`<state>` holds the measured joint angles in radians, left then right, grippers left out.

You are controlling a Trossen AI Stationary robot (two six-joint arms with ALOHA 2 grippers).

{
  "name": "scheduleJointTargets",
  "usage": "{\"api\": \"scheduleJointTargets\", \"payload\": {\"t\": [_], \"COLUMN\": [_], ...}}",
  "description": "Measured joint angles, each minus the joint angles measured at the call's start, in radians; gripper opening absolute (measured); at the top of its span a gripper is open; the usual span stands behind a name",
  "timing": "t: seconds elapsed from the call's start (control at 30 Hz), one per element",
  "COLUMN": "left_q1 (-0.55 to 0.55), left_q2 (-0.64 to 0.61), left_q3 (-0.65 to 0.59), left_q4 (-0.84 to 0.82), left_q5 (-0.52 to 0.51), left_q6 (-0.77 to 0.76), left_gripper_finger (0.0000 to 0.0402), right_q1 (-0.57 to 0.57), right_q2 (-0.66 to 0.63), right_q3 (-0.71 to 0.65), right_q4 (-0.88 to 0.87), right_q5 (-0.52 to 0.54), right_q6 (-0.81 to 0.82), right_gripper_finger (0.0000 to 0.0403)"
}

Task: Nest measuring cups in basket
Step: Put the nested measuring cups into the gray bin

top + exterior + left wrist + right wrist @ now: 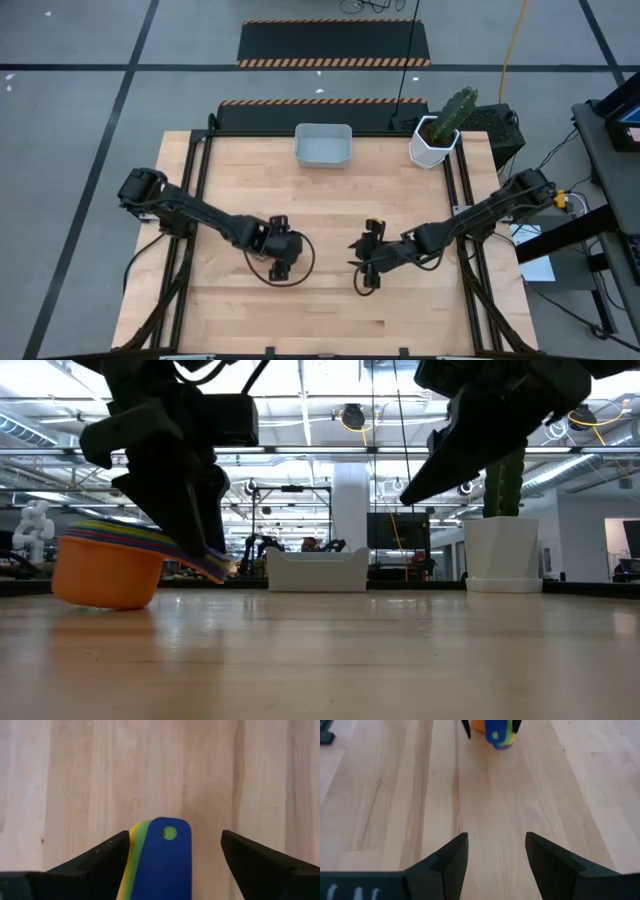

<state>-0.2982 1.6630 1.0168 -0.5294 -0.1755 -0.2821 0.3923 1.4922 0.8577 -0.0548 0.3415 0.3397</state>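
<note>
cups: nested measuring cups [108,565] sit on desk [330,210], left-centre, well short of basket [323,145]
left gripper [172,852]: over the stack, fingers spread, handles between them, no contact visible
handles [162,860]: blue on top, long axis pointing toward right arm
right gripper [496,852]: fingers parted, holding nothing, near stack

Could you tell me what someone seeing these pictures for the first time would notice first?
Most likely the bright stack of nested measuring cups on the wooden table, the orange one outermost, with the left gripper open around their stacked handles. The right gripper hangs open and empty a little way across the table. At the far edge stand the empty basket and a cactus in a white pot.
</note>
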Motion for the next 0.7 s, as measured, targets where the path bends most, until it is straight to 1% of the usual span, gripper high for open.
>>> {"api": "scheduleJointTargets", "payload": {"t": [0.2, 0.33, 0.43, 0.6, 0.7], "left_q1": [0.019, 0.018, 0.015, 0.015, 0.006], "left_q2": [-0.008, -0.012, -0.019, -0.032, -0.060], "left_q3": [0.000, 0.000, 0.000, 0.008, 0.029], "left_q4": [-0.006, -0.016, -0.029, -0.069, -0.149], "left_q5": [-0.001, -0.004, -0.017, -0.053, -0.058], "left_q6": [-0.007, -0.018, -0.043, -0.067, -0.072], "left_gripper_finger": [0.0262, 0.0239, 0.0231, 0.0232, 0.0235], "right_q1": [0.000, 0.000, 0.000, -0.003, -0.012], "right_q2": [0.000, 0.000, 0.000, 0.000, 0.000], "right_q3": [0.000, 0.000, 0.000, 0.000, 0.000], "right_q4": [0.004, 0.006, 0.011, 0.054, 0.093], "right_q5": [0.001, 0.002, 0.002, 0.003, 0.004], "right_q6": [-0.014, -0.022, -0.023, -0.041, -0.042], "right_gripper_finger": [0.0192, 0.0192, 0.0192, 0.0192, 0.0192]}}
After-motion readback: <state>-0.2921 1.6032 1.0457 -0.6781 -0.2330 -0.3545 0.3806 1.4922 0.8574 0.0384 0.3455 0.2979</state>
